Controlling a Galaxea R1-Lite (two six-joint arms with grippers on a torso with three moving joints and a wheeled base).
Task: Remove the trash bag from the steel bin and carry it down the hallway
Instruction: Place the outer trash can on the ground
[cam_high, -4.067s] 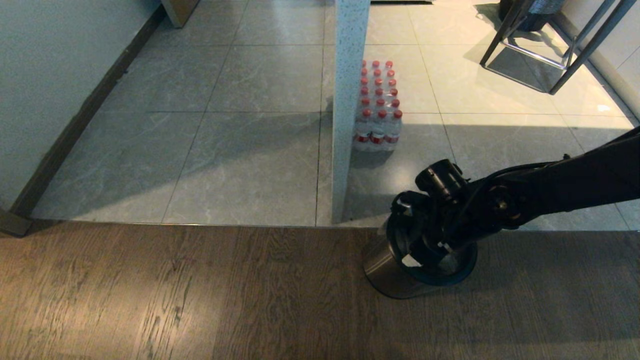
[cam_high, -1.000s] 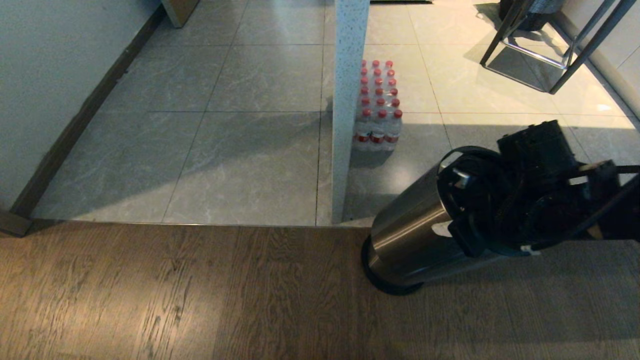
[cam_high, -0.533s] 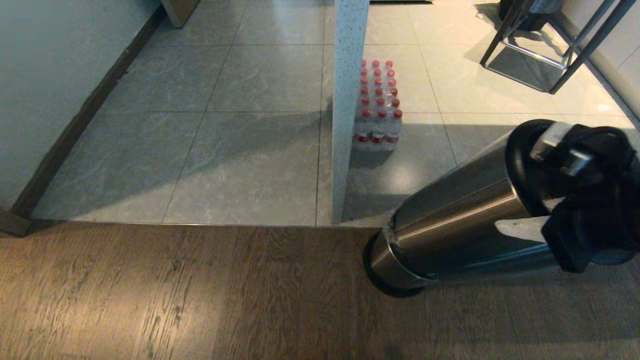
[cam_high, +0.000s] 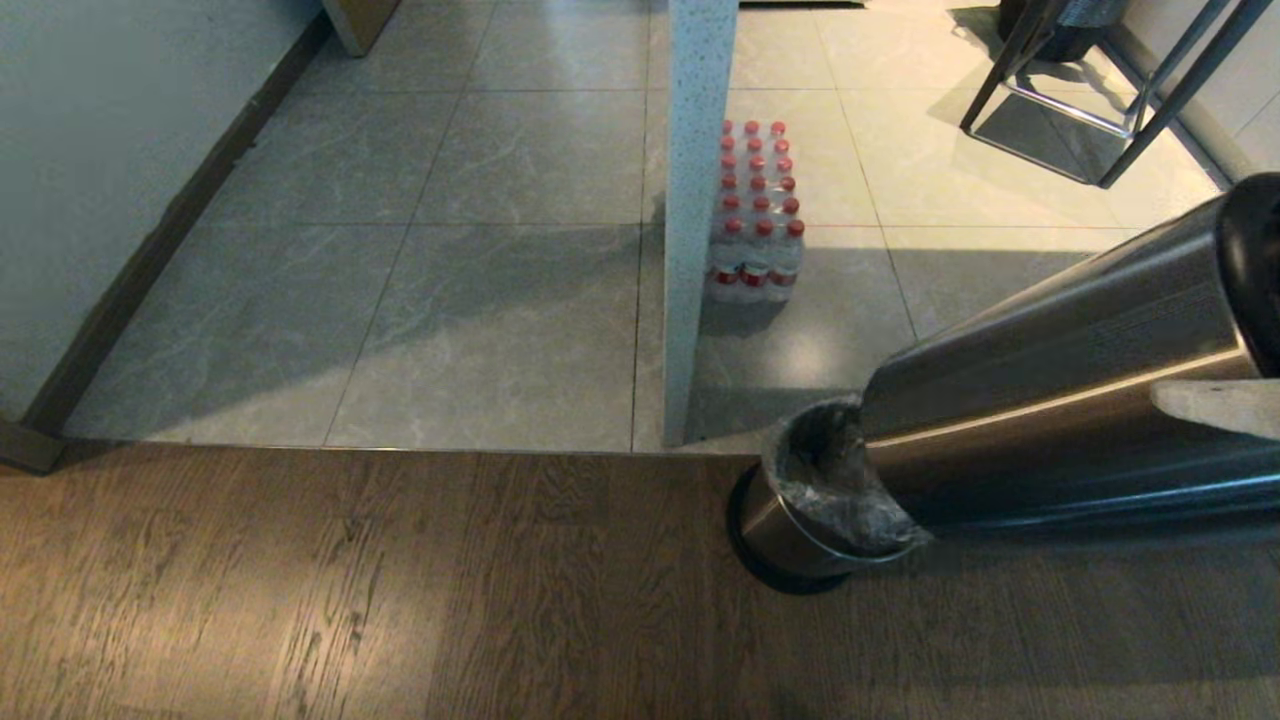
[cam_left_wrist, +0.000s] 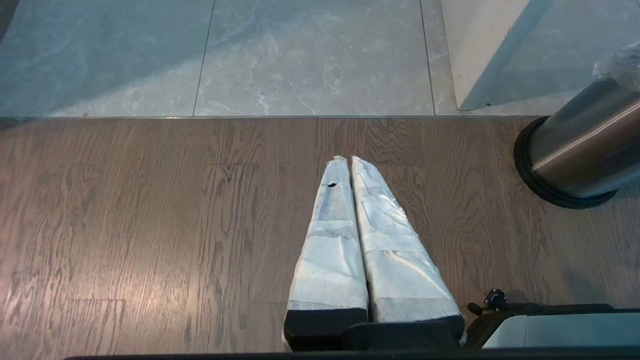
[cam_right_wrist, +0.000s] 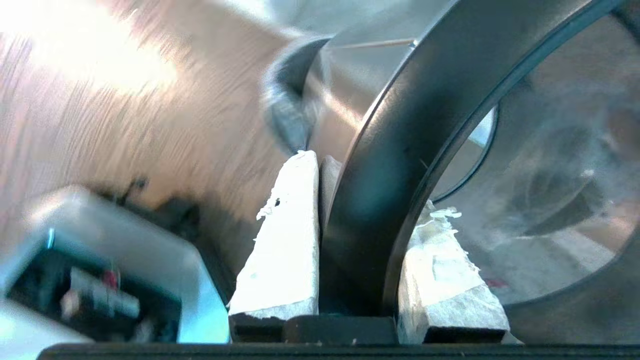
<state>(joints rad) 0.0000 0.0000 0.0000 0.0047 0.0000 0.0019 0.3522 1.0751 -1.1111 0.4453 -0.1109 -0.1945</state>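
Right gripper (cam_right_wrist: 320, 230) clamps the rim; steel shell (cam_high: 1060, 340) now lifted off base (cam_high: 790, 530), baring the bag (cam_high: 835, 490). Left gripper (cam_left_wrist: 347, 165) closed, idle.

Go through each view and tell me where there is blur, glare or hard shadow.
Head view: sharp; a sunlit patch on the far tiles, with shadow across the hallway tiles near the wood floor. Left wrist view: sharp, with a shadow edge across the tiles and glare on the wood floor at left. Right wrist view: the wood floor is streaked with motion blur, glare at one corner; the steel bin rim is soft.
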